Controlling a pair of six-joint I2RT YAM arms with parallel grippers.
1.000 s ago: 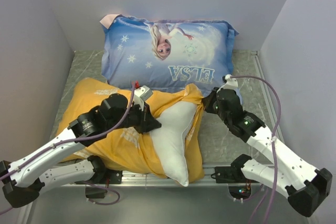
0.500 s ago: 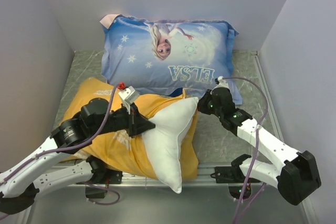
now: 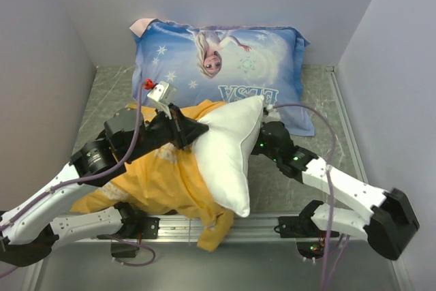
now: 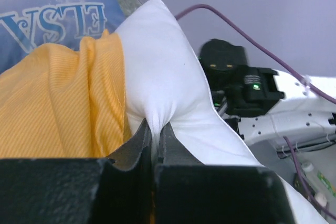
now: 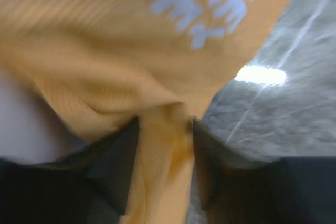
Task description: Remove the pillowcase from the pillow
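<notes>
On the grey desk point(image 3: 109, 90) the pillow point(image 3: 225, 151) sits half out of the pillowcase point(image 3: 160, 182), clenched by the left pincer point(image 4: 155, 129). The right pincer point(image 5: 165, 150) straddles pillowcase cloth, grip unclear; best clamp firmly, then pull apart.

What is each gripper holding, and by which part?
The left gripper pinches the pillow by a fold on its side. The right gripper has jaws apart around a pillowcase fold; a grip cannot be told.
</notes>
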